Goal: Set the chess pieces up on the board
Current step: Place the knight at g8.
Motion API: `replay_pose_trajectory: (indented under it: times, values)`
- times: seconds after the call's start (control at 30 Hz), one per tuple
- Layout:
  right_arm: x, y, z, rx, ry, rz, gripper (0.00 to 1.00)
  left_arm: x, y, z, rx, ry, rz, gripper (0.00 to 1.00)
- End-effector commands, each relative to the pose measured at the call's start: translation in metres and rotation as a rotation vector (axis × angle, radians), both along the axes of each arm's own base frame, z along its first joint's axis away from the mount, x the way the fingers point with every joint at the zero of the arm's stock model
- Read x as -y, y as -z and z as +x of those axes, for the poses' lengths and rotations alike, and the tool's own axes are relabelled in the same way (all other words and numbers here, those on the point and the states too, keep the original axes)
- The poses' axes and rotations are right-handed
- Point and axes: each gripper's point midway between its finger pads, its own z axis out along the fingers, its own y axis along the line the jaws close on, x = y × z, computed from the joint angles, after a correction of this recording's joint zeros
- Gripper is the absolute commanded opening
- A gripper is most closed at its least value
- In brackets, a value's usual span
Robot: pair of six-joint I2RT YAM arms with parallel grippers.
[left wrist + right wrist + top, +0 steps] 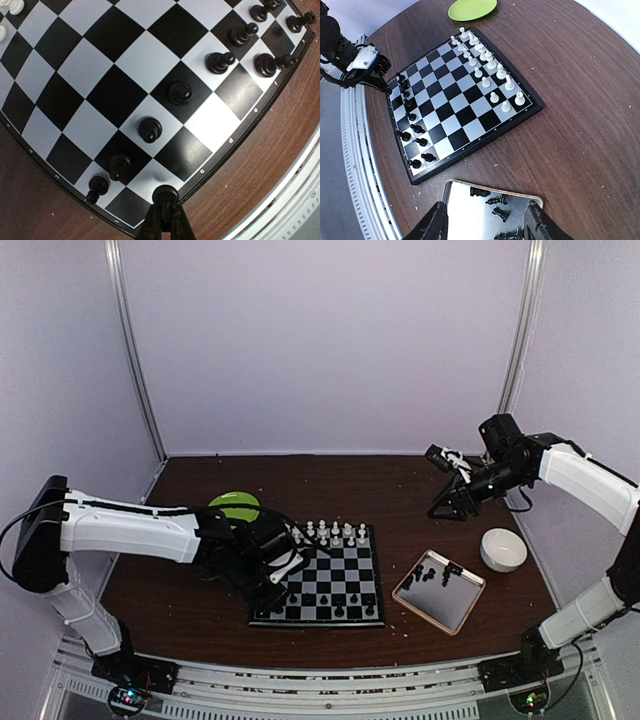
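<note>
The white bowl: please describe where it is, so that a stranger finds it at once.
Start at the brown table, then go to its right side, past the chessboard. Beside the metallic tray stands the white bowl, the only round white thing there.

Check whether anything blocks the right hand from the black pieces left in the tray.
Nothing visible does. The right hand is open and raised off the table, and the black pieces lie uncovered on the tray, with only open space above them. The white bowl sits apart, beside the tray.
</note>
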Motion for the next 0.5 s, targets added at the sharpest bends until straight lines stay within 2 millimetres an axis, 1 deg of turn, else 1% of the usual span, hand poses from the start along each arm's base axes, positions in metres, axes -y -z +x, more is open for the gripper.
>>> replay_pose_trajectory:
  times: [0.0,0.47]
  values:
    - [0.002,0.008,-0.001,-0.02,-0.001,-0.012,0.52,0.009,-0.002,0.006,0.026,0.026,-0.005,0.0]
    - [0.002,0.012,-0.002,-0.035,-0.01,-0.013,0.52,0.005,0.011,0.008,0.02,0.006,0.035,0.0]
